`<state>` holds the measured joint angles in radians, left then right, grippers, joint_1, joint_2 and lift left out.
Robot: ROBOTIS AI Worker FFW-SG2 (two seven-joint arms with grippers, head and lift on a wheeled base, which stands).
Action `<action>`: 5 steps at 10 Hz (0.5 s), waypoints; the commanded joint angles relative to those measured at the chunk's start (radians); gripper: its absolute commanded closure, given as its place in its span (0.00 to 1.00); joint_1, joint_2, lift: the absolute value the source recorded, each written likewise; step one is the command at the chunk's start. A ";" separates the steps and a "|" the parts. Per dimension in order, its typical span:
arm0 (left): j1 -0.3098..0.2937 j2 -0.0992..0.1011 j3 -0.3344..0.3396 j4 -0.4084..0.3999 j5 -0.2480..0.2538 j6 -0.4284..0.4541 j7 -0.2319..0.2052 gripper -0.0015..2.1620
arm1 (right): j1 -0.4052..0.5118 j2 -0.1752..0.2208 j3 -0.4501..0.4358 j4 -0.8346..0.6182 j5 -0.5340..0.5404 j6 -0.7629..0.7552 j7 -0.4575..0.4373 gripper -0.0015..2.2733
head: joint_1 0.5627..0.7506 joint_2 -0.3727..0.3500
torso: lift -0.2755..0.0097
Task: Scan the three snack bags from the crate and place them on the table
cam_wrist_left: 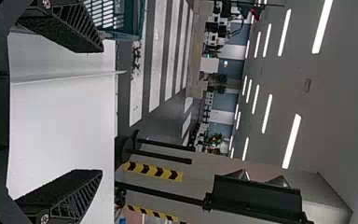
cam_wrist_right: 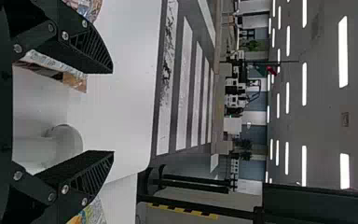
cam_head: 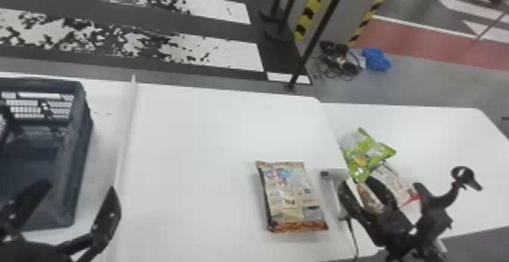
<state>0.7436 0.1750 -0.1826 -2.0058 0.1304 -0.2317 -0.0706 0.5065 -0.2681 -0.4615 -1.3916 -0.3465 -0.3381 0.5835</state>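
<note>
We judge the green snack bag (cam_head: 366, 153) and pale snack bag (cam_head: 395, 181) placed by the left edge of the side counter (cam_head: 435, 136), leaving the brown snack bag (cam_head: 291, 197) near the right edge of the main counter (cam_head: 197, 147), scanning unclear, left tool (cam_wrist_left: 102, 111) and right tool (cam_wrist_right: 113, 112) spread apart.

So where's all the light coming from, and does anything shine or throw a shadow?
Left wrist view: bright strip lights on the ceiling, lying sideways because that picture is turned; right wrist view: more such strips overhead; head view: pale glints on the green bag, and an evenly bright table with no hard-edged shadow standing out.
</note>
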 commanded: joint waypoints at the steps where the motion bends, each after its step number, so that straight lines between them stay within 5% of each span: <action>1: -0.001 0.004 0.000 0.009 0.002 -0.005 0.000 0.03 | -0.051 -0.025 -0.008 0.080 0.031 0.058 0.022 0.03 | 0.70 0.03 | 0.84; 5: 0.000 0.017 0.006 0.018 0.009 -0.024 0.000 0.03 | -0.158 -0.060 0.011 0.210 0.100 0.206 0.061 0.04 | 0.70 0.03 | 0.84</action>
<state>0.7438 0.1914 -0.1766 -1.9922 0.1392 -0.2485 -0.0705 0.3602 -0.3243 -0.4534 -1.1947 -0.2572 -0.1493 0.6444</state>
